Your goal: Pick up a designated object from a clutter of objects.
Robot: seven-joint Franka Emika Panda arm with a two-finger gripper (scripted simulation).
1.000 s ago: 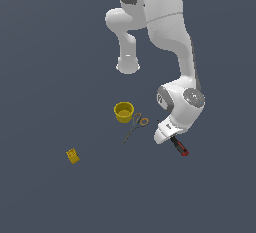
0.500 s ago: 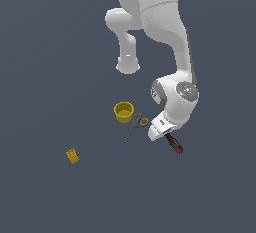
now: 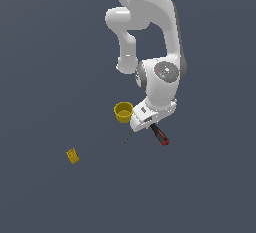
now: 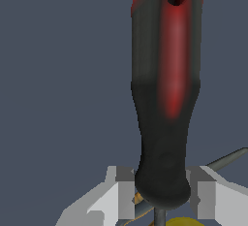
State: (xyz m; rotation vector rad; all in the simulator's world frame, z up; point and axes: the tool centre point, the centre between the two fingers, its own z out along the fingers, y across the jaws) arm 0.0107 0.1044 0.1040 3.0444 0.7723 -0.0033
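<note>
Wrist view: red-and-black screwdriver filling the frame, handle between the two pale fingers of the gripper, jaws set apart on either side of the handle's narrow end, holding it. Exterior view: gripper low over the floor, screwdriver held in it, sticking out toward that view's right. Yellow cup close by, toward that view's left. Thin dark blade of the scissors poking out below the hand. Small yellow box well apart.
</note>
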